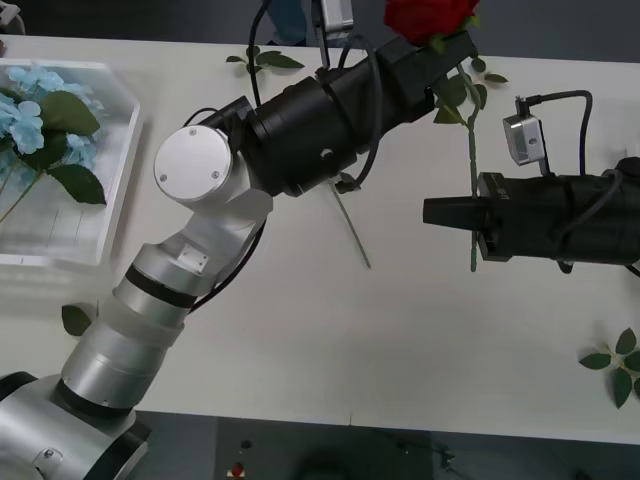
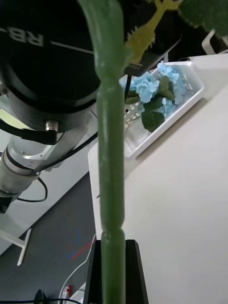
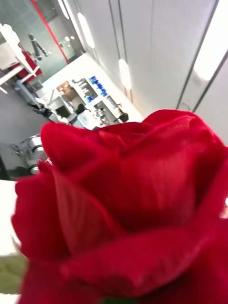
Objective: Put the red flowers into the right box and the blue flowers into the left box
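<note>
Deep red rose (image 1: 430, 17) at the frame's top edge, on a green stem (image 1: 472, 170) with darker green leaves. Pale sky-blue flowers (image 1: 22, 118) with big dark green leaves at far left, in a translucent white tray (image 1: 118, 150). White table (image 1: 330, 340). Black right gripper (image 1: 445, 212) at right. Black and silver-white arm (image 1: 200, 200) across the middle. Loose green leaves (image 1: 615, 362) at lower right.

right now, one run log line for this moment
left gripper: at red rose bloom | right gripper: shut on rose stem | blue hydrangeas: in left box
</note>
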Robot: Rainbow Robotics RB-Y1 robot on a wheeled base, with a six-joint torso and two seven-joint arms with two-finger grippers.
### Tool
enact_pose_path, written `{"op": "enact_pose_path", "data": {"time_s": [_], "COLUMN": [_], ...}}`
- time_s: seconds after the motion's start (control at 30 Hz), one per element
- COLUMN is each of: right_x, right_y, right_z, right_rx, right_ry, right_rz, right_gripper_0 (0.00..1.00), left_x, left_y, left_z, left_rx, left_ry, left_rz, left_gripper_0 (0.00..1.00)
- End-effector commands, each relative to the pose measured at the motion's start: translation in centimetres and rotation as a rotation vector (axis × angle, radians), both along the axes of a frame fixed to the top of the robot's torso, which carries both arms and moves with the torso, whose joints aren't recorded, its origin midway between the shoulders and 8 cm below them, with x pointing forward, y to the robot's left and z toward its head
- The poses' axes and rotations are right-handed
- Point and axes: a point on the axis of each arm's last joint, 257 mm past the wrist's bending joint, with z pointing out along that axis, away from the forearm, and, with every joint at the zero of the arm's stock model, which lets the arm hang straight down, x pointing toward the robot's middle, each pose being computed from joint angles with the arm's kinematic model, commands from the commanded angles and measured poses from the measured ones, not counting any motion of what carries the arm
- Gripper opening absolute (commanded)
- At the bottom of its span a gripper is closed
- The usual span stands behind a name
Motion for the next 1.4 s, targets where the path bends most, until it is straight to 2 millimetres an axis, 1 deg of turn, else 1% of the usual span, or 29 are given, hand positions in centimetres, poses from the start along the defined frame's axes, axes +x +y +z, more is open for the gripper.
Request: {"op": "enact_pose_path", "data": {"time_s": [0.03, 0.13, 0.2, 0.27, 0.3, 0.37, 0.43, 0.5, 0.53, 0.57, 0.6, 0.63, 0.7, 0.77, 0.83, 0.87, 0.9, 0.93, 0.97, 1.0, 1.03, 1.07, 1.17, 1.2, 1.23, 1.27, 1.3, 1.4], "right_x": [0.1, 0.7, 1.8, 2.6, 3.2, 4.2, 5.3, 5.9, 6.3, 6.5, 6.7, 6.8, 7.1, 7.2, 7.2, 7.1, 7.0, 7.0, 6.6, 6.3, 6.1, 5.6, 4.7, 4.2, 4.0, 3.6, 3.5, 2.9], "right_y": [0.4, -0.7, -2.6, -4.2, -5.6, -8.0, -11.3, -13.6, -14.9, -16.0, -17.5, -18.2, -21.9, -24.9, -28.0, -30.5, -31.5, -31.5, -35.1, -37.0, -38.0, -40.3, -44.2, -45.6, -46.3, -47.8, -48.3, -51.0], "right_z": [2.5, 2.7, 2.7, 2.6, 2.5, 2.3, 2.0, 1.7, 1.4, 1.2, 0.9, 0.6, 0.1, -0.1, -0.2, -0.2, -0.2, -0.2, -0.5, -0.7, -0.7, -1.2, -2.0, -2.5, -2.8, -3.3, -3.4, -4.4], "right_rx": [0.029, 0.024, -0.006, -0.032, -0.054, -0.095, -0.155, -0.190, -0.211, -0.225, -0.246, -0.256, -0.311, -0.355, -0.405, -0.446, -0.464, -0.464, -0.525, -0.556, -0.570, -0.603, -0.663, -0.685, -0.699, -0.731, -0.737, -0.774], "right_ry": [-0.027, -0.016, -0.012, -0.007, -0.003, 0.000, 0.002, 0.009, 0.014, 0.021, 0.029, 0.035, 0.051, 0.063, 0.073, 0.078, 0.082, 0.082, 0.095, 0.105, 0.110, 0.124, 0.147, 0.158, 0.160, 0.173, 0.179, 0.223], "right_rz": [0.015, -0.013, -0.058, -0.092, -0.122, -0.168, -0.227, -0.266, -0.289, -0.308, -0.336, -0.350, -0.416, -0.470, -0.527, -0.576, -0.595, -0.595, -0.666, -0.702, -0.720, -0.767, -0.849, -0.876, -0.889, -0.925, -0.940, -1.023], "right_gripper_0": [0.00, 0.00, 0.00, 0.00, 0.00, 0.00, 0.00, 0.00, 0.00, 0.00, 0.00, 0.00, 0.00, 0.00, 0.00, 0.00, 0.00, 0.00, 0.00, 0.00, 0.00, 0.00, 0.00, 0.00, 0.00, 0.00, 0.00, 0.00], "left_x": [1.6, 2.6, 3.9, 4.8, 5.7, 6.7, 8.1, 9.2, 9.8, 10.3, 10.9, 11.2, 12.6, 13.4, 14.0, 14.4, 14.6, 14.6, 14.9, 15.1, 15.2, 15.3, 16.0, 16.2, 16.2, 16.5, 16.5, 16.9], "left_y": [3.6, 6.3, 9.2, 11.3, 13.0, 15.1, 17.9, 19.9, 21.0, 21.8, 22.5, 22.8, 24.0, 24.3, 24.1, 23.8, 23.7, 23.7, 22.5, 21.8, 21.5, 20.7, 19.6, 19.1, 19.0, 18.4, 18.2, 17.9], "left_z": [-1.0, -2.4, -4.0, -5.2, -6.5, -8.2, -10.6, -12.8, -14.4, -15.4, -16.6, -17.0, -19.2, -20.7, -22.1, -23.5, -23.9, -23.9, -25.1, -25.7, -25.8, -26.1, -25.6, -25.3, -25.3, -24.8, -24.6, -23.2], "left_rx": [0.042, 0.064, 0.118, 0.158, 0.200, 0.255, 0.335, 0.406, 0.455, 0.486, 0.516, 0.530, 0.598, 0.636, 0.651, 0.657, 0.653, 0.653, 0.635, 0.628, 0.619, 0.611, 0.619, 0.623, 0.625, 0.634, 0.636, 0.703], "left_ry": [-0.045, -0.020, -0.017, -0.011, -0.003, 0.011, 0.035, 0.049, 0.057, 0.064, 0.078, 0.081, 0.101, 0.125, 0.163, 0.203, 0.225, 0.225, 0.315, 0.361, 0.384, 0.432, 0.465, 0.487, 0.503, 0.542, 0.564, 0.622], "left_rz": [0.076, 0.103, 0.149, 0.187, 0.218, 0.246, 0.283, 0.320, 0.340, 0.352, 0.365, 0.371, 0.399, 0.408, 0.403, 0.393, 0.391, 0.391, 0.361, 0.346, 0.341, 0.330, 0.340, 0.339, 0.340, 0.341, 0.340, 0.354], "left_gripper_0": [0.53, 0.53, 0.53, 0.53, 0.53, 0.53, 0.53, 0.53, 0.53, 0.53, 0.53, 0.54, 0.58, 0.64, 0.71, 0.77, 0.79, 0.79, 0.84, 0.84, 0.84, 0.84, 0.84, 0.84, 0.84, 0.84, 0.84, 0.84]}}
